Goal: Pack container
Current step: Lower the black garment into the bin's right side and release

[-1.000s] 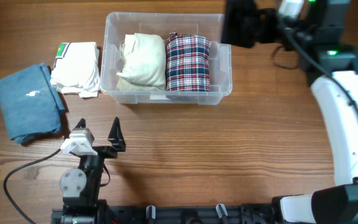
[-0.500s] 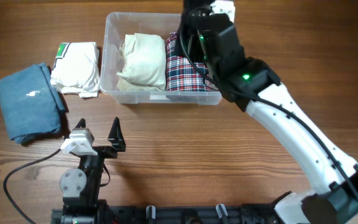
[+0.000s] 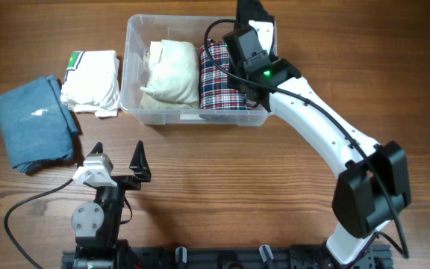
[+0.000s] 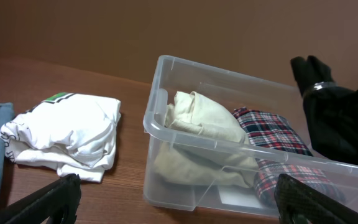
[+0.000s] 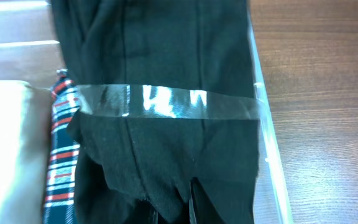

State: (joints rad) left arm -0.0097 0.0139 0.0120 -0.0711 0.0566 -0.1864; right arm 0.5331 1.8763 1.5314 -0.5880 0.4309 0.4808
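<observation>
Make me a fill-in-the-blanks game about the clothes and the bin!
The white shirt lies between the bin and the ___ cloth.
In the bin, the checked cloth lies between the cream cloth and the ___ cloth.
The left gripper is empty, its fingers ___.
Missing words: blue, black, open.

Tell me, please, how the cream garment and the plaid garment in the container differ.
The cream garment is plain; the plaid garment is checked red, white and navy. The cream one is lumpy and bunched, the plaid one folded flat and neat. Both lie side by side inside the container.
</observation>
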